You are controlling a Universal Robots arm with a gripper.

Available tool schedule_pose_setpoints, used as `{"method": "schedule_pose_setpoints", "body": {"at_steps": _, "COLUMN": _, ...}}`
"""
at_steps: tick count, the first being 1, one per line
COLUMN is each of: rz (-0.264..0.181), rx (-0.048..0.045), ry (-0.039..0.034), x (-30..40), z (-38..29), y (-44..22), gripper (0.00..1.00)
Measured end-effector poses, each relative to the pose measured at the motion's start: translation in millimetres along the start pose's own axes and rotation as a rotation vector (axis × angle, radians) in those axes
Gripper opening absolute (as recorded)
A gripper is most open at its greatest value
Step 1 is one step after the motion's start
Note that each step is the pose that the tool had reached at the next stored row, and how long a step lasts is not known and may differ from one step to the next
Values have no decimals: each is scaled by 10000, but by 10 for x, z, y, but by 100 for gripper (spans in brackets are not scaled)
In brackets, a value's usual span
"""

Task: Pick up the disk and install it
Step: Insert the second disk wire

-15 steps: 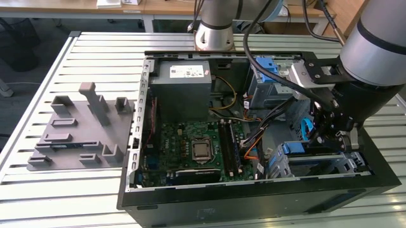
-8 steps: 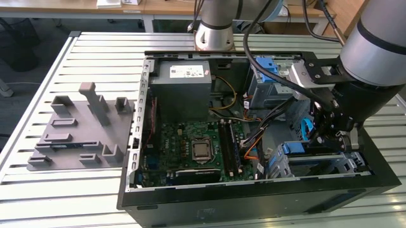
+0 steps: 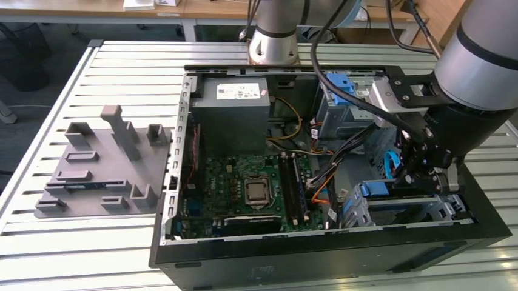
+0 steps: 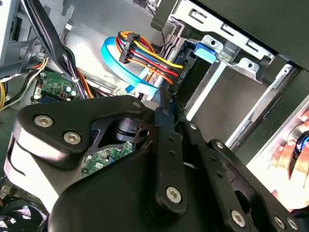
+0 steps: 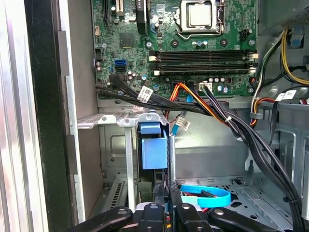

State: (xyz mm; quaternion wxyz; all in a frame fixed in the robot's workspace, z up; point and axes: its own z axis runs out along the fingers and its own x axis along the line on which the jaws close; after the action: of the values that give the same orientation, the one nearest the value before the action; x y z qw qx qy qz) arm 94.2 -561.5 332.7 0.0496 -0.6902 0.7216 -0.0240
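My claw (image 3: 427,173) is down inside the PC case (image 3: 324,254), at the drive bay (image 3: 404,206). Fingers close together, pinching the disk's (image 5: 154,145) edge as it sits upright in the bay.

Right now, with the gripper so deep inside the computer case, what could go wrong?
1. The gripper sits beside the blue cable loop; any movement might snag it.
2. The coloured wire bundle runs close by and could be pulled.
3. The metal drive bay is near; a skewed move might scrape it.
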Motion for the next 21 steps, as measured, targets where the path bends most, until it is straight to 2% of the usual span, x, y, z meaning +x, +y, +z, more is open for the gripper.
{"method": "schedule_pose_setpoints", "body": {"at_steps": 21, "rz": 4, "rx": -5, "ry": -35, "x": 17, "z": 43, "y": 4, "gripper": 16}}
